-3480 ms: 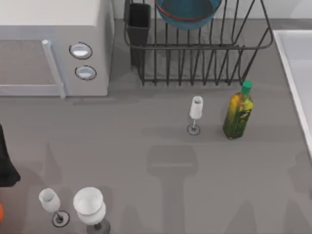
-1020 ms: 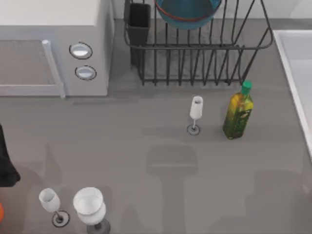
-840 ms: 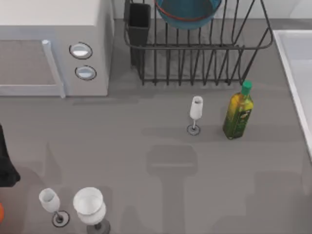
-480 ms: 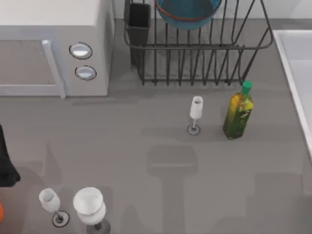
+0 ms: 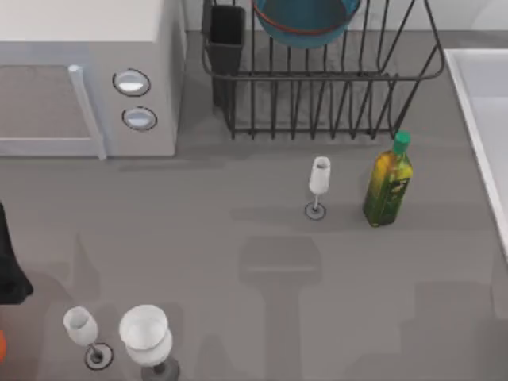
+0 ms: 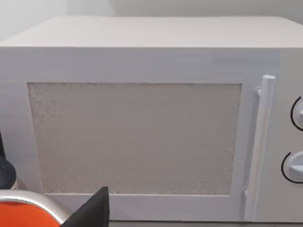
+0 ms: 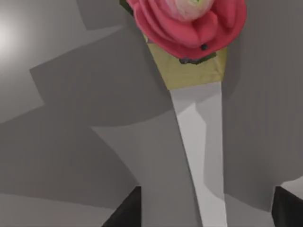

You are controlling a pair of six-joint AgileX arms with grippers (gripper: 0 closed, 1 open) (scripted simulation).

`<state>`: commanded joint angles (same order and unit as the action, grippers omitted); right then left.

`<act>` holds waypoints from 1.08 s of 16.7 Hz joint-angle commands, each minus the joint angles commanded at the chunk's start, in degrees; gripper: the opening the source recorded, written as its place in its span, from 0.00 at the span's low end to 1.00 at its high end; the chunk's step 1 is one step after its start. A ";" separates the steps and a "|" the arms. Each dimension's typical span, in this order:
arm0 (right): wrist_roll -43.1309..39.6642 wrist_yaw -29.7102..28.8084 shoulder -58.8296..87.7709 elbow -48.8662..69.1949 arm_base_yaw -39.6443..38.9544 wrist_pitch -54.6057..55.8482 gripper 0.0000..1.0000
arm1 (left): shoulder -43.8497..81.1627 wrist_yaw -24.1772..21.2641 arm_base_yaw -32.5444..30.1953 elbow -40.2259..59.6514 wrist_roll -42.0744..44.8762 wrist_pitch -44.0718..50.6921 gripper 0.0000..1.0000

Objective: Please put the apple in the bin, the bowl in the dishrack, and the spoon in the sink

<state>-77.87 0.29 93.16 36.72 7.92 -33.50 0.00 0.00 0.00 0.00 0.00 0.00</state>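
The bowl [image 5: 305,20] already sits in the dishrack [image 5: 333,79] at the top of the top view, so you can count that 1 of the 3 steps as done. The step in hand looks to be the spoon.

In the right wrist view, the right claw [image 7: 206,215] hangs over a thing with a long white handle, a yellowish neck and a pink, flower-shaped head. I take this for the spoon [image 7: 199,123]. It lies on a grey surface that looks like the worktop [image 5: 238,238], not in the sink [image 5: 484,103]. The claw's 2 dark tips stand wide apart at either side of the handle and touch nothing, so the spoon is not gripped.

The next move, as I judge it, calls for you to come straight down with the handle centred between the tips. Then close across its narrow width, lift, and carry it to the sink at the right edge of the top view. The bottle [image 5: 387,186] and the small glass [image 5: 318,184] stand in front of the rack, so keep the carry clear of both.

The left arm is parked facing the microwave [image 6: 142,118]. You cannot tell how the left claw [image 6: 92,213] stands. The dark shape [image 5: 9,270] at the left edge may be the bin, but I cannot be sure.
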 joint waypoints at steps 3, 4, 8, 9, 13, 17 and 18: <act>2.27 -0.39 -4.04 2.17 -0.03 -6.28 0.00 | 0.00 0.00 0.00 0.00 0.00 0.00 1.00; 2.27 -0.37 -4.10 2.31 -0.04 -6.42 0.00 | 0.00 0.00 0.00 0.00 0.00 0.00 1.00; 2.05 -0.27 -6.30 6.49 -0.10 -12.62 0.00 | 0.00 0.00 0.00 0.00 0.00 0.00 1.00; 1.91 -0.30 -7.01 7.81 -0.03 -14.96 0.00 | 0.00 0.00 0.00 0.00 0.00 0.00 1.00; 1.76 -0.41 -10.81 13.65 0.19 -25.00 0.00 | 0.00 0.00 0.00 0.00 0.00 0.00 1.00; 1.85 -0.40 -13.83 18.08 0.22 -32.06 0.00 | 0.00 0.00 0.00 0.00 0.00 0.00 1.00; 1.86 -0.40 -13.98 18.28 0.23 -32.34 0.00 | 0.00 0.00 0.00 0.00 0.00 0.00 1.00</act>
<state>-76.01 -0.12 79.18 55.00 8.15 -65.84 0.00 0.00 0.00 0.00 0.00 0.00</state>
